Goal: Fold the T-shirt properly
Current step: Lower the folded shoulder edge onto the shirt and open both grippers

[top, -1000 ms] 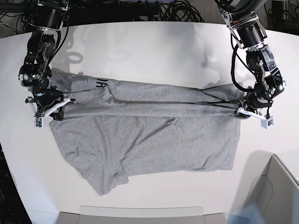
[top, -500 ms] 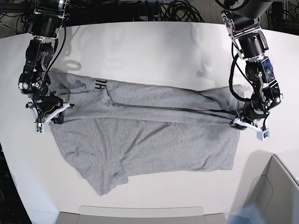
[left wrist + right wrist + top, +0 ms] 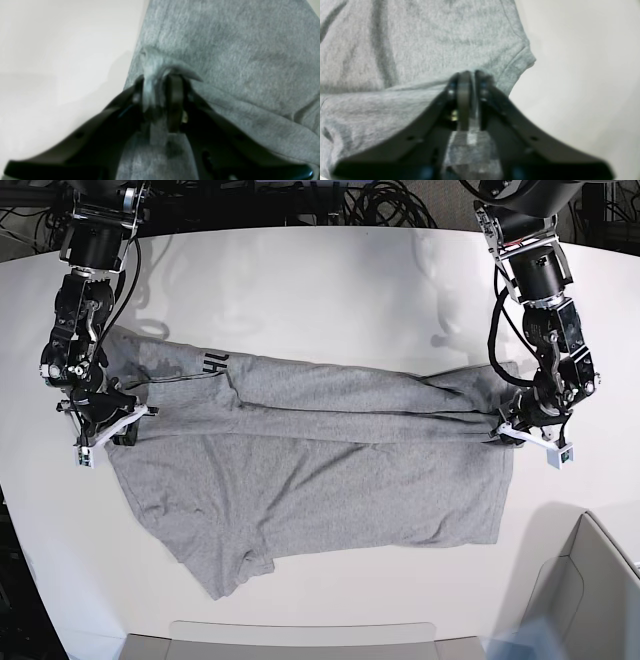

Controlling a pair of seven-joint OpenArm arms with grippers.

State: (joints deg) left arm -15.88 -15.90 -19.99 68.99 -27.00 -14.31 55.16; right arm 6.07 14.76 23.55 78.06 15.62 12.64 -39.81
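The heather-grey T-shirt [image 3: 320, 470] lies spread across the white table [image 3: 320, 280], its far half folded toward the middle, black lettering [image 3: 215, 362] showing near its left end. My left gripper [image 3: 525, 430] is at the shirt's right edge. In the left wrist view its jaws [image 3: 156, 95] stand apart, with a bunched fold of cloth [image 3: 152, 75] loose between them. My right gripper [image 3: 105, 428] sits at the shirt's left edge. In the right wrist view its fingertips [image 3: 472, 85] are almost together around a thin cloth edge beside the sleeve hem [image 3: 520, 60]; whether they still pinch it is unclear.
A pale bin [image 3: 590, 590] stands at the front right corner, and a low tray edge [image 3: 300, 640] runs along the front. Cables [image 3: 380, 205] lie behind the table's far edge. Both arms reach down from the back corners.
Both grippers came down toward the table with the folded edge, which went from taut to slack. The left jaws have parted, and the right jaws look slightly looser.
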